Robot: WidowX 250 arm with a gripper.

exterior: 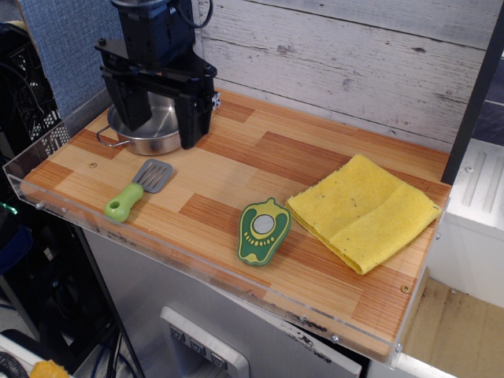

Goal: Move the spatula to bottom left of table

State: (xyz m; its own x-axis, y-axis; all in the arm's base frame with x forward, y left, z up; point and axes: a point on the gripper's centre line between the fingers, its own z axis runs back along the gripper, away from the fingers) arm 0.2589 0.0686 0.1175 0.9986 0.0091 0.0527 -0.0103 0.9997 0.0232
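Note:
The spatula [135,190], with a grey slotted blade and a lime-green handle, lies flat near the front left corner of the wooden table [260,161]. Its handle points toward the front edge. My gripper [160,130] hangs open and empty above the back left of the table, over the steel pot, well clear of the spatula. Its two black fingers [191,118] point down with a wide gap between them.
A steel pot [150,130] stands at the back left, partly behind my gripper. A green-and-yellow pepper-shaped toy [264,229] lies near the front middle. A folded yellow cloth [364,209] lies at the right. A clear acrylic rim [63,213] edges the table.

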